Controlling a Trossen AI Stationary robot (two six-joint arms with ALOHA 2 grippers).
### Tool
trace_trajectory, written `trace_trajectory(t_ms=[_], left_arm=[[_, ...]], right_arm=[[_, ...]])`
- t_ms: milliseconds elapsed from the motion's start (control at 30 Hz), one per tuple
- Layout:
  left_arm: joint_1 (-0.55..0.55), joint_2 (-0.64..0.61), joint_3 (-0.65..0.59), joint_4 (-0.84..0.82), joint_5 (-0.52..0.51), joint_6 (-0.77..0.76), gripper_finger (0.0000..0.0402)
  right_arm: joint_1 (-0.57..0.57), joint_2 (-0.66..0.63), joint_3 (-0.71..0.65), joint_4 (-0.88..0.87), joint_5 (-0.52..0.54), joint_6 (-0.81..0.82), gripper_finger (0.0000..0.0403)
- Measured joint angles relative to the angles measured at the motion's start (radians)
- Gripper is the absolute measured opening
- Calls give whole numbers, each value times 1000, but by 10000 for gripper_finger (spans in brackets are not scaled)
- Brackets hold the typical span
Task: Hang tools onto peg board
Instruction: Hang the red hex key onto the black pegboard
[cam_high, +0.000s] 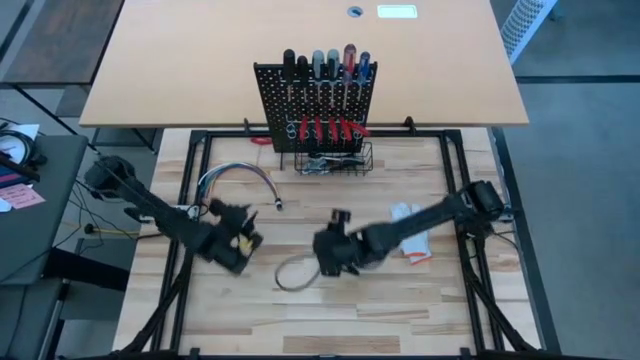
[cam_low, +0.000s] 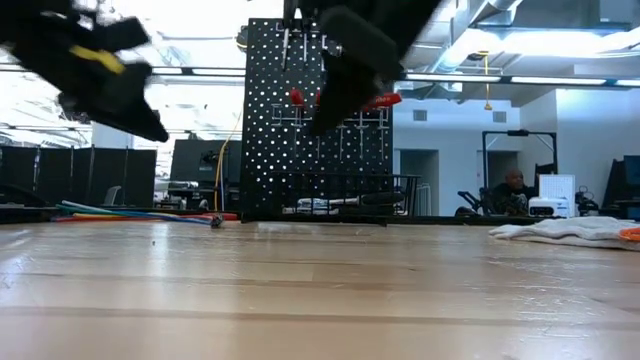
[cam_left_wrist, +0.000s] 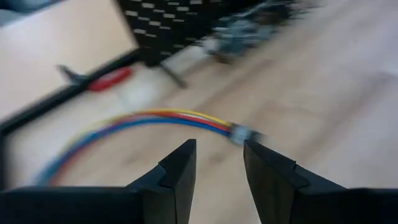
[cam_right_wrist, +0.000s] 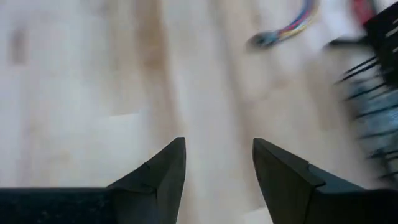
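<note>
Pale butcher-block planks form the bench (cam_high: 420, 300), with a tan desk beyond its far edge. At the far middle stands the black upright perforated metal peg board (cam_high: 275, 100), its top row holding red-, blue-, black- and grey-handled screwdrivers (cam_high: 325, 66), a row of red-handled pliers (cam_high: 322, 130) hanging below them, and silvery metal wrenches (cam_high: 322, 163) lying in the black wire basket (cam_high: 368, 150) at its base. One red-handled tool (cam_high: 260, 140) lies flat on the bench just left of the board's foot and looks to be the piece not yet hung. A bundle of coloured cables (cam_high: 238, 175) arcs across the left side, the right arm's own thin cable loops near the middle, and a white glove (cam_high: 412, 240) sits to the right. The left gripper (cam_left_wrist: 219, 163) hovers over the near-left bench, empty, its fingers parted, facing the cable end. The right gripper (cam_right_wrist: 219, 167) hovers near the middle, likewise spread and holding nothing. Such a tool is probably stiff, fairly light, with a grippy moulded handle and a slick steel shank; taking it across the handle near its balance point seems safest, leaving the shaft free to drop through a ring holder.
</note>
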Motion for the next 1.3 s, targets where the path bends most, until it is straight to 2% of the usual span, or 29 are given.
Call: trace_trajectory(t_ms=[167, 367, 467, 567, 633, 800, 867, 1067, 1233, 1300], left_arm=[[301, -37, 0, 48, 55, 256, 127], [639, -25, 0, 173, 142, 469, 141], [761, -26, -28, 354, 209, 607, 150], [871, -25, -74, 560, 346, 752, 158], [929, -25, -104, 669, 411, 797, 160], [1031, -25, -185, 837, 421, 805, 162], [1068, -26, -213, 903, 461, 815, 162], [1164, -25, -228, 946, 582, 824, 163], [1212, -19, -229, 949, 612, 856, 163], [1227, 6, -229, 974, 652, 877, 163]], right_arm=[[115, 2, -169, 233, 0, 173, 188], [179, 2, -243, 409, 2, 176, 187], [179, 2, -243, 441, 5, 169, 187], [177, 2, -244, 439, 6, 168, 187], [177, 2, -244, 437, 9, 168, 187], [177, 2, -244, 438, 8, 166, 187], [176, 2, -244, 439, 8, 166, 187], [163, 2, -244, 467, 8, 155, 187], [164, 2, -245, 493, 8, 142, 187], [164, 2, -244, 493, 8, 141, 187]])
